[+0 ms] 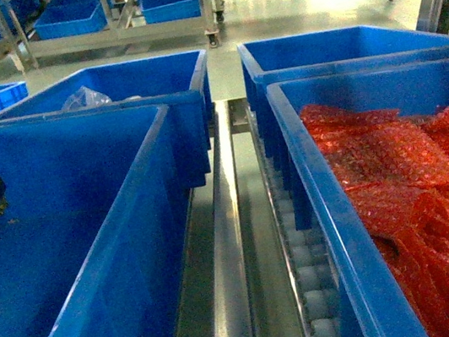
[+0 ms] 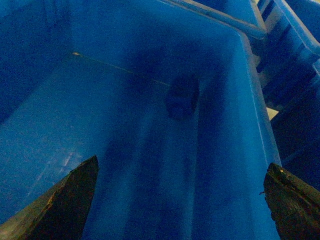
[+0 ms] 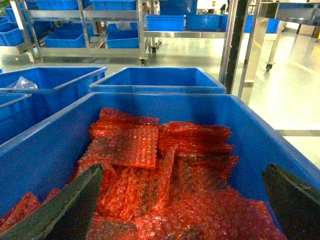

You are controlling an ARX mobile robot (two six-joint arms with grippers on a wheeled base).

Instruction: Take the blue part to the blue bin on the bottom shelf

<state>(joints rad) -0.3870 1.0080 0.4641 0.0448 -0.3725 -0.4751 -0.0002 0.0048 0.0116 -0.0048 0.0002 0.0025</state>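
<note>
**Both claws wide open over the bins, nothing held**

The bottom shelf [image 1: 238, 243], a stainless-steel tier with a centre divider rail and white roller tracks, is seen carrying four big blue plastic bins. The near-left blue bin [image 1: 136, 259] is sat against the divider's left side. The left gripper [image 2: 182, 200] is hung inside it, dark fingers [image 2: 65, 200] spread wide apart with nothing between them. A small dark blue roundish thing [image 2: 182, 96] is seen against the bin's far wall near the floor edge, too blurry for it to be told whether it's the blue part or just a shadow.

The near-right blue bin [image 1: 336, 228] is filled with red bubble-wrap bags [image 3: 165, 170], piled from front edge to back wall. The right gripper [image 3: 182, 205] is held above that pile, jaws fully apart, nothing clamped.

A crumpled clear plastic bag [image 1: 85, 97] is seen in the far-left blue bin [image 1: 183, 98]. The far-right blue bin [image 1: 277, 66] is parked behind the red one. Steel racks with more blue bins [image 3: 125, 25] are lined up across the floor in the background.
</note>
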